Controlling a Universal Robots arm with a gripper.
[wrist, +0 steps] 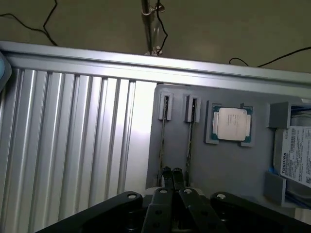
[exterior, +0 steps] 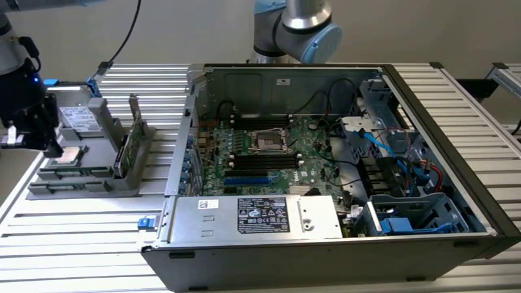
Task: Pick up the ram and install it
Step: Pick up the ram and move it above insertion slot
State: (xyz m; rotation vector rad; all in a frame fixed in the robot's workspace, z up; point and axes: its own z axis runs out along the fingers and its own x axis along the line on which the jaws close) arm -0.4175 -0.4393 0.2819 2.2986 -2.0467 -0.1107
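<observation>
An open black metal computer case [exterior: 285,268] sits on the ribbed silver table [exterior: 82,256]. Beside the case, at the exterior view's left, the thin green ram [exterior: 128,149] stands on edge in a gray holder [exterior: 82,183]. The black gripper [wrist: 171,175] near it is squeezed tight, holding nothing.

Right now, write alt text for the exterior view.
An open computer case lies on a slatted metal table, its motherboard exposed. At the exterior view's left, the black gripper, shut, hangs above a grey holder where the green ram stands on edge near a processor chip.
</observation>
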